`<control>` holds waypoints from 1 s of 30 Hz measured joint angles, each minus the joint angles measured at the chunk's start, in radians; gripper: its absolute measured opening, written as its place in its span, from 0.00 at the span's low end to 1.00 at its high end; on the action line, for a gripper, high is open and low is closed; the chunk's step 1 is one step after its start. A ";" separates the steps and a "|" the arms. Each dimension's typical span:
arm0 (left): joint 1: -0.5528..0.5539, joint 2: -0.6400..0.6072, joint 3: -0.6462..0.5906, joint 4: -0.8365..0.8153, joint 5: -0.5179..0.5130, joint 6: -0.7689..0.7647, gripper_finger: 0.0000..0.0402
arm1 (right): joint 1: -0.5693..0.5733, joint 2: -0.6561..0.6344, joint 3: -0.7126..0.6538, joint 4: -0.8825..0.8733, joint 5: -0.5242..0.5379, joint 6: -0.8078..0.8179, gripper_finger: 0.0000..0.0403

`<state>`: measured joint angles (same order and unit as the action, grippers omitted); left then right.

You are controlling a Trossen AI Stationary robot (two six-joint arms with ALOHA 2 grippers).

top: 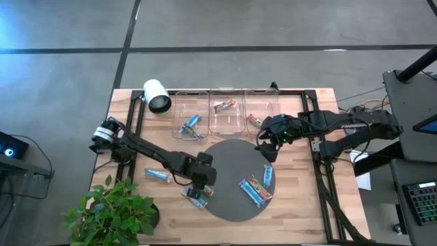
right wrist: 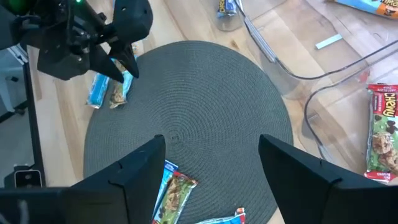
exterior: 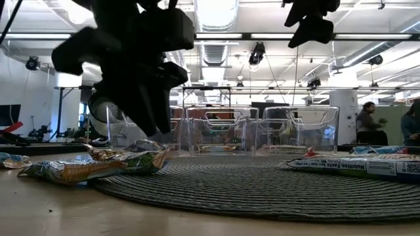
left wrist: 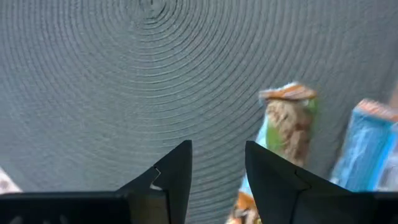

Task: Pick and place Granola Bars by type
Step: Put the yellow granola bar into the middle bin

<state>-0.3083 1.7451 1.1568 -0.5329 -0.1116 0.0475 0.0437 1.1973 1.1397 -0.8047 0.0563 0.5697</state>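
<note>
The left fingers (left wrist: 217, 180) are standing parted with nothing between them, hovering low over the near-left edge of the round grey mat (top: 235, 160). Just beside them, a green-and-tan granola bar (left wrist: 287, 127) and a blue granola bar (left wrist: 367, 149) are lying side by side, half on the mat's rim. Another blue bar (top: 157, 175) is resting farther out on the bare tabletop (top: 300, 212), toward the potted plant (top: 113, 212).

The right fingers (right wrist: 208, 177) are spreading wide and empty, hanging above the mat's far-right edge, close to the clear bins (top: 222, 113). Beneath and ahead of them the mat's centre is lying bare, giving open room. A cluster of bars (top: 258, 188), blue and green-tan, is sitting on the mat's near-right part. A reddish-and-green bar (right wrist: 382, 130) is lying in the nearest bin, the bin's wall standing between it and the fingers. The other bins are holding a blue-wrapped bar (top: 191, 125) and a tan one (top: 224, 105).
</note>
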 joint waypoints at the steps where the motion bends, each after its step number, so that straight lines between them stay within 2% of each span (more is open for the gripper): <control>1: -0.006 -0.001 0.004 -0.020 -0.007 0.005 0.33 | 0.000 0.000 0.000 0.000 0.000 0.000 0.61; 8: -0.009 -0.013 0.087 -0.155 -0.086 -0.146 0.33 | 0.000 0.000 0.000 -0.001 0.000 -0.004 0.62; 13: -0.016 -0.013 0.126 -0.143 -0.133 -0.383 0.33 | 0.000 0.000 0.000 -0.003 -0.004 -0.029 0.60; 15: -0.016 -0.013 0.121 -0.120 -0.105 -0.432 0.33 | 0.000 0.000 0.000 -0.007 -0.004 -0.042 0.60; 19: -0.010 -0.013 0.087 -0.042 0.033 -0.473 0.33 | 0.000 0.000 0.000 -0.008 -0.011 -0.076 0.61; 23: -0.017 -0.004 0.082 0.007 0.041 -0.501 0.33 | 0.002 0.000 0.000 -0.008 -0.011 -0.116 0.61; 30: -0.043 0.016 0.093 0.032 0.020 -0.670 0.37 | 0.005 0.000 0.000 -0.008 -0.011 -0.196 0.60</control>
<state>-0.3516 1.7606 1.2503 -0.5011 -0.0917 -0.6227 0.0483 1.1973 1.1397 -0.8131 0.0457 0.3733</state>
